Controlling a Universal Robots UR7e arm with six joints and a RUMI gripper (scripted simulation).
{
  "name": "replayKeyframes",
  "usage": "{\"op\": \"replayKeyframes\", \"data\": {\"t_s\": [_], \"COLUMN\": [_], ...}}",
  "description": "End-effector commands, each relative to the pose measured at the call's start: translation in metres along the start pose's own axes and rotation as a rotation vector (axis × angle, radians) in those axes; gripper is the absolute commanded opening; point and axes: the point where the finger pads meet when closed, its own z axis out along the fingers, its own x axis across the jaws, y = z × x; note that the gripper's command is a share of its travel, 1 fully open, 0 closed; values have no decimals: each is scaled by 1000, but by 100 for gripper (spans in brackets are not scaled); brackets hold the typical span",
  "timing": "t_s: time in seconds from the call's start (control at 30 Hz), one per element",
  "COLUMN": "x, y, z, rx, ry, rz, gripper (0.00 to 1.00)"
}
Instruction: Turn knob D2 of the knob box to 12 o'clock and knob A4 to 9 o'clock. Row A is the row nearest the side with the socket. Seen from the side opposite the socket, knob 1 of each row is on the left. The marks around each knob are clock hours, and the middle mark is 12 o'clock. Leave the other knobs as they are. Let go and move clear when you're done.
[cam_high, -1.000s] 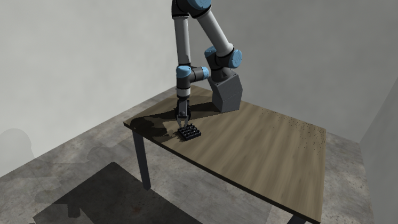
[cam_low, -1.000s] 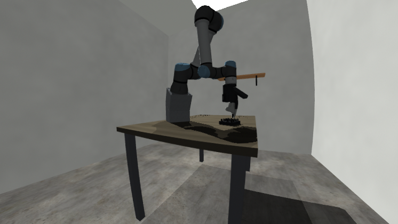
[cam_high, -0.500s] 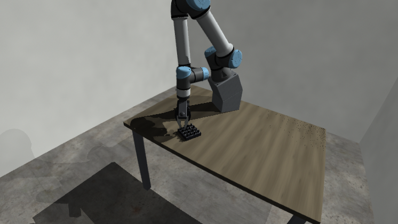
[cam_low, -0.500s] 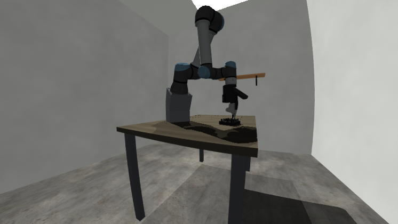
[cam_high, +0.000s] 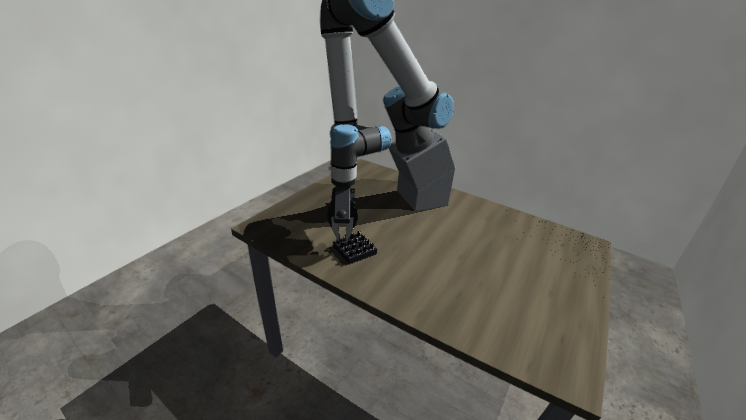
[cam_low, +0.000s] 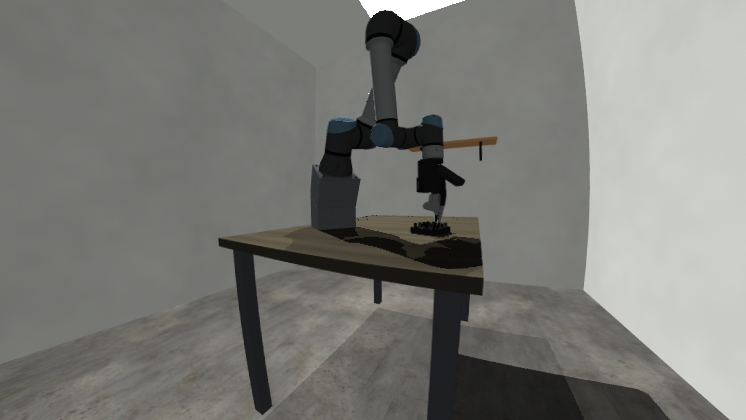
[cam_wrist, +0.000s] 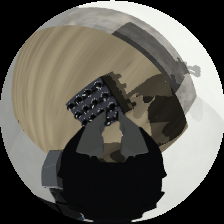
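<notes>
In the top view, the black square knob box (cam_high: 359, 256) (cam_low: 430, 229) (cam_wrist: 92, 103) sits near the long front edge of the wooden table (cam_high: 469, 260) (cam_low: 334, 255) (cam_wrist: 45, 75), toward its left corner, one corner pointing at that edge; more table lies to the right. In the exterior view, the grey-and-black two-jaw hand (cam_high: 341, 238) (cam_low: 437, 221) (cam_wrist: 112, 111) points down at the box, above a concrete floor. In the wrist view, its fingers stand slightly apart at one box corner; I cannot tell whether they grip a knob.
</notes>
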Motion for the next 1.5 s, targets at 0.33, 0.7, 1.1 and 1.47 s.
{"op": "replayKeyframes", "data": {"t_s": [0.33,0.7,1.1,1.47], "x": [0,0,0,0], "y": [0,-2,-5,-5], "z": [0,0,0,0], "rx": [1,1,1,1], "ry": [1,1,1,1], "rz": [0,0,0,0], "gripper": [11,11,11,11]}}
